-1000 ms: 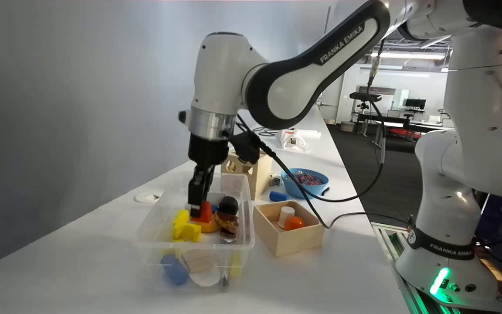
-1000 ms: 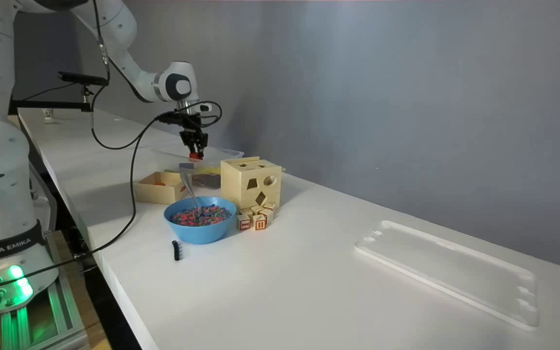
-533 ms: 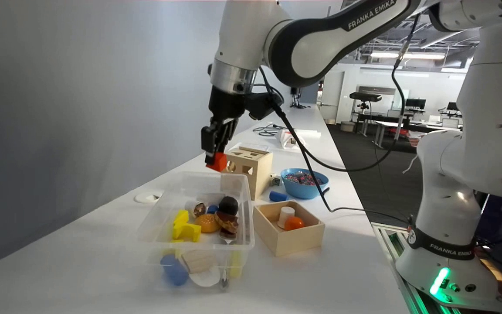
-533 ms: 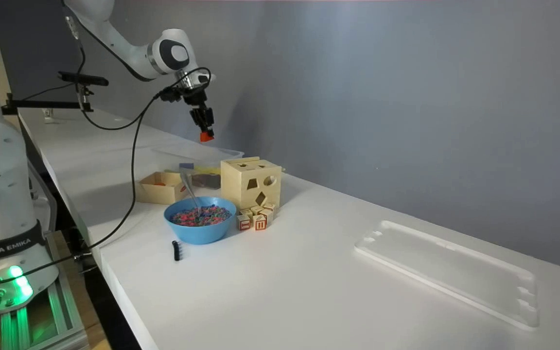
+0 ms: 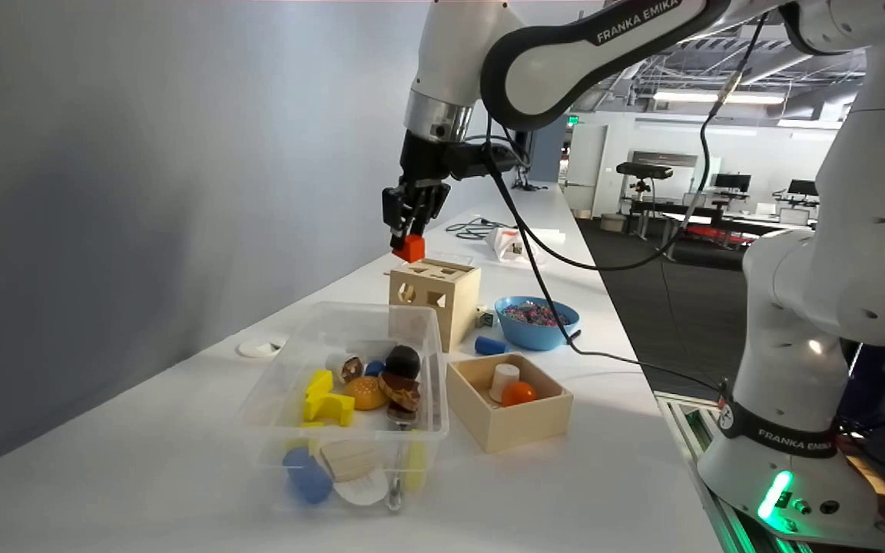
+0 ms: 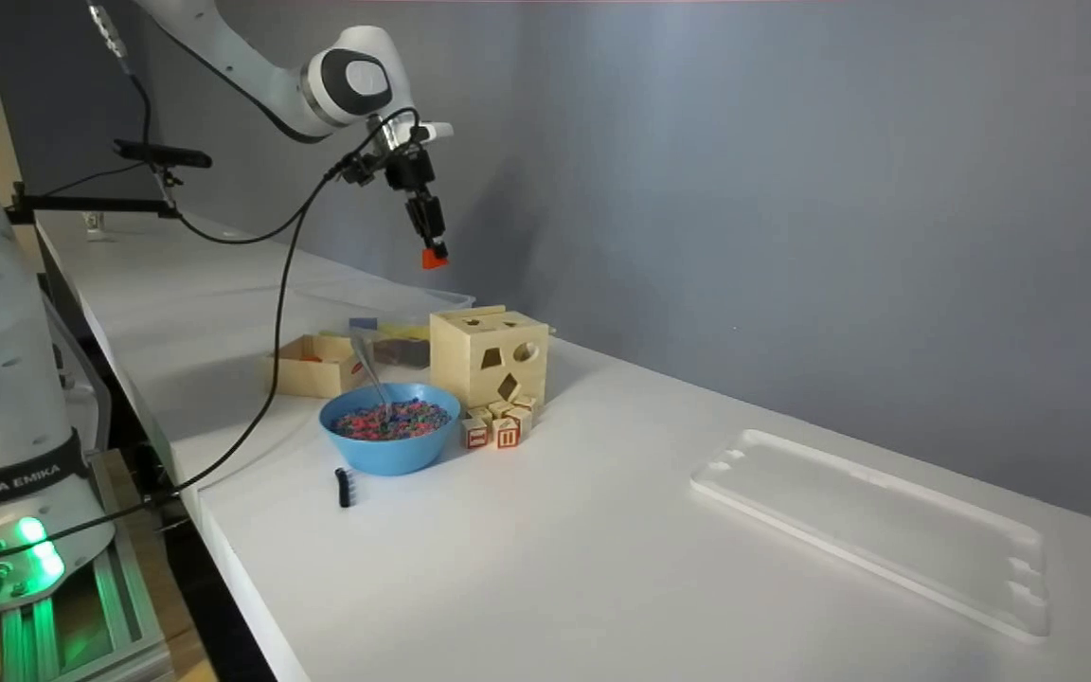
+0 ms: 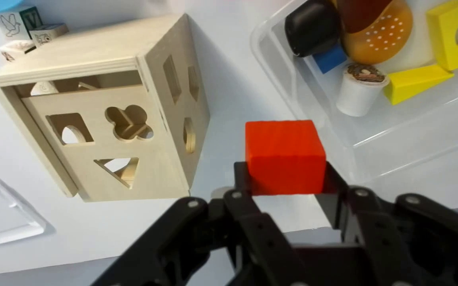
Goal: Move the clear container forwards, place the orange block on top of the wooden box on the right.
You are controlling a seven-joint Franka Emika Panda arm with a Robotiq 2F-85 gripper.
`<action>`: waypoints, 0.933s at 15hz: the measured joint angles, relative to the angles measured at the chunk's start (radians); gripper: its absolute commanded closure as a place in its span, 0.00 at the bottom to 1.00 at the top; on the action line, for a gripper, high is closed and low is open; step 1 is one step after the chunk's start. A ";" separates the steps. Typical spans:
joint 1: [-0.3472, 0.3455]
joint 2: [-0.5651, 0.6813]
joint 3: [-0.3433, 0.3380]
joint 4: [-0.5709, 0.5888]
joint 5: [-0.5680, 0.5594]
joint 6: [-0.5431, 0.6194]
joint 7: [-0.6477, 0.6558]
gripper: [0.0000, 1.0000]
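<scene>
My gripper is shut on the orange-red block, one finger on each side. It holds the block in the air; the block also shows in both exterior views. The wooden box with shaped cut-outs stands below; in the wrist view it is left of the block, apart from it. The box also shows in an exterior view. The clear container, with several toys inside, is beside the box; in the wrist view it is on the right.
A small open wooden tray holds an orange ball and a white cup. A blue bowl of beads stands near letter blocks. A clear lid and a black comb lie on the table. The wall is behind.
The gripper has lifted the orange block up out of the clear container and carried it across, toward the wooden box. The container, box and bowl have not moved.
</scene>
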 measured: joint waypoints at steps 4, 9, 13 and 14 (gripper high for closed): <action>-0.007 0.003 0.004 0.006 -0.001 0.000 0.001 0.81; -0.078 0.008 -0.025 0.064 -0.009 -0.047 0.002 0.81; -0.131 0.049 -0.078 0.123 -0.009 -0.088 -0.010 0.81; -0.139 0.067 -0.092 0.139 -0.008 -0.088 -0.027 0.81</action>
